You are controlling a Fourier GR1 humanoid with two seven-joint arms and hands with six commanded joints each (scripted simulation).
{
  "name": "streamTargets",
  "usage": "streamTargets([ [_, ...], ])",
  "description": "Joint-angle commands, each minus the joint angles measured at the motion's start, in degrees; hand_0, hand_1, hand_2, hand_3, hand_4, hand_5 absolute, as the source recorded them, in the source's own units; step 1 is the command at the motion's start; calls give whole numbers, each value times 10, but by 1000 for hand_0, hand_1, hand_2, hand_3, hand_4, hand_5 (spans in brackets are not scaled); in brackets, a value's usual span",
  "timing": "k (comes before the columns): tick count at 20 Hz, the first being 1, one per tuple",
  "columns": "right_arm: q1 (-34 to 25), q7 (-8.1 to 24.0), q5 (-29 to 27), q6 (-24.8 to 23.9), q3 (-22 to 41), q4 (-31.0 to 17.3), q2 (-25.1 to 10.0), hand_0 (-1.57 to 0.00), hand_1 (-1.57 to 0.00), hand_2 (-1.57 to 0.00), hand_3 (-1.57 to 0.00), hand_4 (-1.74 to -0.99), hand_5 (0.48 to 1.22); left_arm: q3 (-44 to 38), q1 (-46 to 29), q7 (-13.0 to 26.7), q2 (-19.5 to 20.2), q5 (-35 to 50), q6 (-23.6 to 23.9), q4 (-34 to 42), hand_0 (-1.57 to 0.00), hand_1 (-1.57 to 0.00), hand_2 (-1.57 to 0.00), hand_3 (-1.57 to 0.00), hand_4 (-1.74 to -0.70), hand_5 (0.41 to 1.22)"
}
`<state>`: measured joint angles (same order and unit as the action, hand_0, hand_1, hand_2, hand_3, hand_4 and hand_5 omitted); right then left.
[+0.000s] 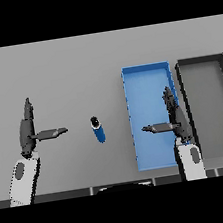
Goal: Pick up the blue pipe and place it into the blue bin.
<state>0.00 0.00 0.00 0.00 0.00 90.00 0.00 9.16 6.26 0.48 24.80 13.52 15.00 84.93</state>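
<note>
The blue pipe [98, 129], a short tube with a dark open end facing away, lies on the grey table near the middle. The blue bin [139, 84] stands to its right, a long open tray with nothing visible inside. My right hand [175, 118] hovers over the bin's right side, fingers straight and thumb pointing left, open and holding nothing. My left hand [26, 130] is at the left of the table, well apart from the pipe, open with its thumb pointing right toward the pipe.
A dark grey bin [181, 80] stands directly to the right of the blue one, its walls close beside my right arm. Bare table stretches between my left hand and the pipe and across the far side.
</note>
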Motion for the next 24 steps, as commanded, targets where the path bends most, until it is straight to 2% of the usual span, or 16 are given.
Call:
streamTargets([
  [1, -3, 2, -1, -1, -1, -2, 0, 1, 1, 1, 1, -1210, 594, 0, 2, -1, -1, 0, 0, -2, 1, 1, 1, 1, -967, 594],
  [6, -25, 10, -9, 1, -14, -21, -8, 1, 1, 1, 1, -1210, 594, -3, 18, 0, -5, 2, -3, -20, 1, 1, 1, 1, -967, 594],
  [7, -20, -19, 37, 13, 8, -7, -49, 1, 1, 1, 1, -1210, 594, 19, 22, -22, 35, -3, -72, -20, 1, 1, 1, 1, -967, 594],
  [8, -11, -40, 69, 21, 29, 2, -67, 1, 1, 1, 1, -1206, 592, 26, 19, -45, 63, -1, -122, -26, 1, 1, 1, 1, -969, 595],
  [9, -1, -47, 91, 22, 40, 11, -79, 1, 1, 1, 1, -1198, 589, 32, 22, -54, 80, 0, -151, -28, 1, 1, 1, 1, -970, 596],
  [13, 8, -42, 113, 30, 59, 31, -90, 1, 1, 1, 1, -1191, 587, 43, 33, -65, 101, -2, -197, -38, 1, 1, 1, 1, -967, 598],
  [16, 3, -29, 115, 30, 60, 34, -91, 1, 1, 1, 1, -1181, 580, 55, 9, -93, 116, 6, -232, -9, 1, 1, 1, 1, -970, 586],
  [18, 9, -38, 110, 30, 56, 32, -91, 1, 1, 1, 1, -1194, 579, 75, -3, -85, 124, 8, -253, 29, 1, 1, 1, 1, -984, 578],
  [19, 3, -27, 110, 29, 57, 36, -89, 1, 1, 1, 1, -1200, 580, 88, -9, -73, 124, 4, -258, 44, 1, 1, 1, 1, -989, 566],
  [22, -3, -20, 97, 34, 50, 42, -93, 1, 1, 1, 1, -1225, 580, 124, -23, -22, 135, -6, -273, 97, 1, 1, 1, 1, -1018, 512],
  [24, -7, -20, 94, 37, 50, 37, -91, 1, 1, 1, 1, -1228, 573, 150, -20, 10, 128, -16, -284, 105, 1, 1, 1, 1, -1047, 483],
])
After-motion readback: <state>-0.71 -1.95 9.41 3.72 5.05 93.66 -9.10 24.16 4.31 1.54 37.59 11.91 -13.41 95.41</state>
